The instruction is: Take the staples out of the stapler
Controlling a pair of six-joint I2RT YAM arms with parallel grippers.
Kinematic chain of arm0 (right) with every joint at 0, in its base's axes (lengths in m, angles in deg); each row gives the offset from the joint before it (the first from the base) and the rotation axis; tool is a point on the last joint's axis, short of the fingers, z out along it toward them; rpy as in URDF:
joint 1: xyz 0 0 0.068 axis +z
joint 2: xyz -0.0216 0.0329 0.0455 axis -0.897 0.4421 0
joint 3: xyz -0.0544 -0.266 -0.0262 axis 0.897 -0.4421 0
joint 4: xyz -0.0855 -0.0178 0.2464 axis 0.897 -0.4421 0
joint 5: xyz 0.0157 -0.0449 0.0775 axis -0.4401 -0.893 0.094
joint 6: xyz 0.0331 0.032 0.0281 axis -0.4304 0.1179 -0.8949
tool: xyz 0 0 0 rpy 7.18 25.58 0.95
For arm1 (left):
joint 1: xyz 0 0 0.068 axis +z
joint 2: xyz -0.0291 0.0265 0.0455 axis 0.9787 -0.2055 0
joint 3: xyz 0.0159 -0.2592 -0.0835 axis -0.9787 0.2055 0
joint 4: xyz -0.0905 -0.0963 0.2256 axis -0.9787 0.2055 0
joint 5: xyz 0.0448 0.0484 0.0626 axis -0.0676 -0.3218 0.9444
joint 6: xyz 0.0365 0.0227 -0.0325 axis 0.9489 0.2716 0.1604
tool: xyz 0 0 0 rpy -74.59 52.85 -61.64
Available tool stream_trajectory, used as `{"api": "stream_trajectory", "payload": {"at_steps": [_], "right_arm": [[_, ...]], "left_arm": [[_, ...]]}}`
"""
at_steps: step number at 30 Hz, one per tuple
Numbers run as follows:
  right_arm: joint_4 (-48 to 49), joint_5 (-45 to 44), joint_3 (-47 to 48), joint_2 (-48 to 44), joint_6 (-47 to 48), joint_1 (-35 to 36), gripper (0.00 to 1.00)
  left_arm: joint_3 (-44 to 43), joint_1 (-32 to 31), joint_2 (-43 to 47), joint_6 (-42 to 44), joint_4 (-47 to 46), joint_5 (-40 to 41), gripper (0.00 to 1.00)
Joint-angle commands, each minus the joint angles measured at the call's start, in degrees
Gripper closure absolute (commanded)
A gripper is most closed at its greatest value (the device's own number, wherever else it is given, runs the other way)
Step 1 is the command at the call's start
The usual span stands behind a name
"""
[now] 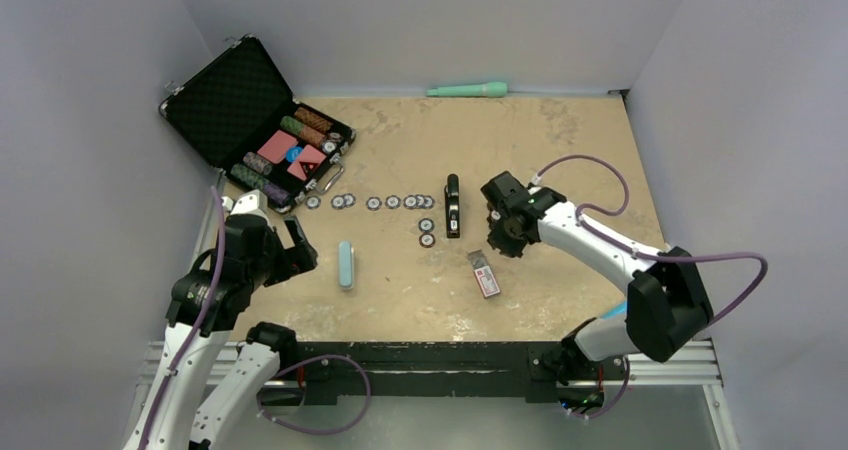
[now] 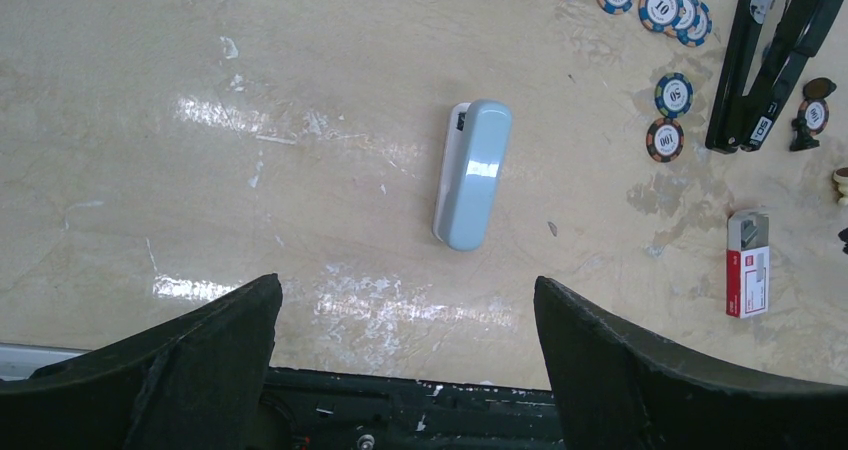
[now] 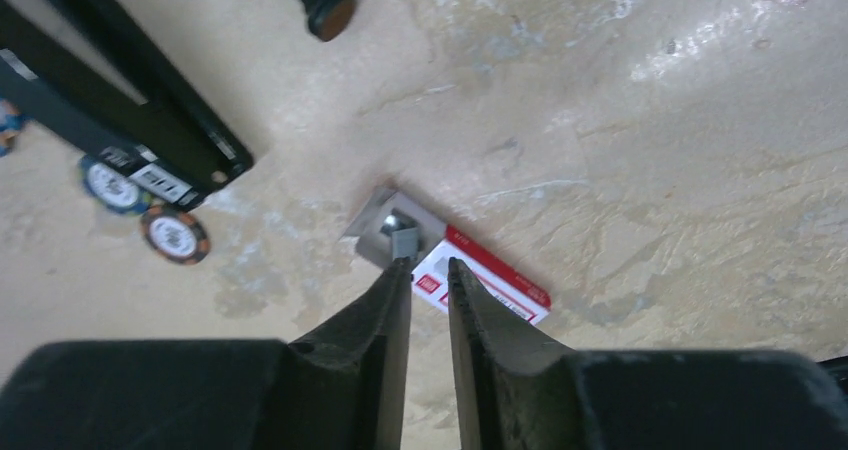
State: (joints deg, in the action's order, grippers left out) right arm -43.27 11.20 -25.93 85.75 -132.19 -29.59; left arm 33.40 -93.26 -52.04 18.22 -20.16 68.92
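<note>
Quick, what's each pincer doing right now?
Left pincer: wide open, holding nothing.
Right pincer: almost closed; a small silver strip sits at its tips, but whether it is gripped cannot be told.

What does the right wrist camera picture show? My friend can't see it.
The right gripper hangs with its black jaws nearly together over a red-and-white box on the tan table. A tiny silvery piece sits at one jaw tip; whether it is gripped is unclear. The black stapler lies at upper left beside poker chips.
</note>
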Motion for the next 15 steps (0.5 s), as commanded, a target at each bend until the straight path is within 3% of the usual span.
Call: {"api": "stream_trajectory", "payload": {"at_steps": [1, 15], "right_arm": [[1.16, -5.51, -2.39, 3.15, 0.97, -0.81, 0.79], [8.13, -1.45, 1.13, 17.39, 7.01, 0.33, 0.92]], "left_arm": [[0.00, 0.44, -0.39, 1.14, -1.98, 0.05, 0.00], [-0.14, 0.44, 0.08, 0.94, -1.74, 0.14, 0.00]]}}
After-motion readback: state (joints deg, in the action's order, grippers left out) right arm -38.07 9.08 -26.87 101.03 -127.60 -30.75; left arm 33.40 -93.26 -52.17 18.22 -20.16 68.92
